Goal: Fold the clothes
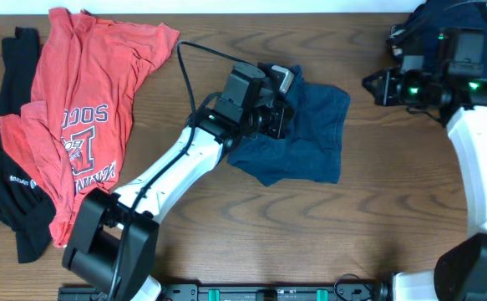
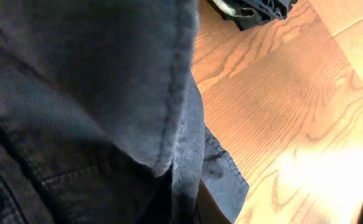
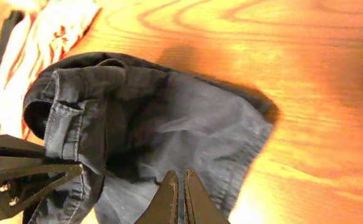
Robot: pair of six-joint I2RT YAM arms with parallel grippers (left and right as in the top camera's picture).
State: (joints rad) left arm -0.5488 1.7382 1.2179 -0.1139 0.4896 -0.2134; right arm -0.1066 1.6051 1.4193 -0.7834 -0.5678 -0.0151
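Navy shorts [image 1: 310, 138] bunched mid-table [image 1: 377, 217], waistband end clamped in left gripper [image 1: 281, 100]. Right gripper [image 3: 181, 194] pinched together, empty, well apart. Likely fault: one-sided lift twisting fabric, or slipping from a shallow pinch.

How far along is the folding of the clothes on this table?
Done: a navy garment lies folded at the back right. In hand: the left gripper pinches the navy shorts near the raised waistband, and the right gripper is shut, holding nothing. Left: the red T-shirt and black garment lie crumpled, unfolded.
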